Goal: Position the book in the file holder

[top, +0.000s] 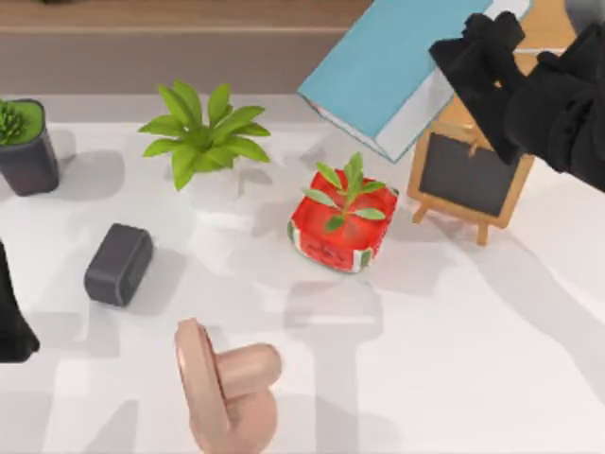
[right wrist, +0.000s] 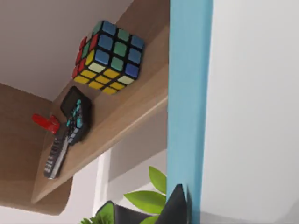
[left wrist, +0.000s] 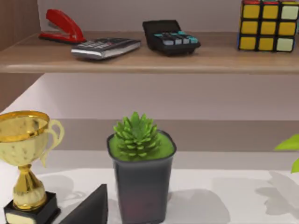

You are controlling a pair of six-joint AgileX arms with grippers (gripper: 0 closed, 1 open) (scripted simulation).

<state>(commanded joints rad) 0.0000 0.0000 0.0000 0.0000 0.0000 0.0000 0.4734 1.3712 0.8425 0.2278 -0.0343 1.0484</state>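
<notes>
The light-blue book with white page edges hangs tilted in the air over the table's back right, above the small blackboard. My right gripper is shut on its upper right edge. In the right wrist view the book's blue cover and white pages stand right in front of the camera, with one dark fingertip against the cover. A beige file holder stands at the table's front, left of centre. My left gripper is parked at the left edge.
A wood-framed blackboard stands under the book, and a red plant box sits mid-table. A leafy plant, a potted succulent and a dark grey box are on the left. A gold trophy stands below a shelf.
</notes>
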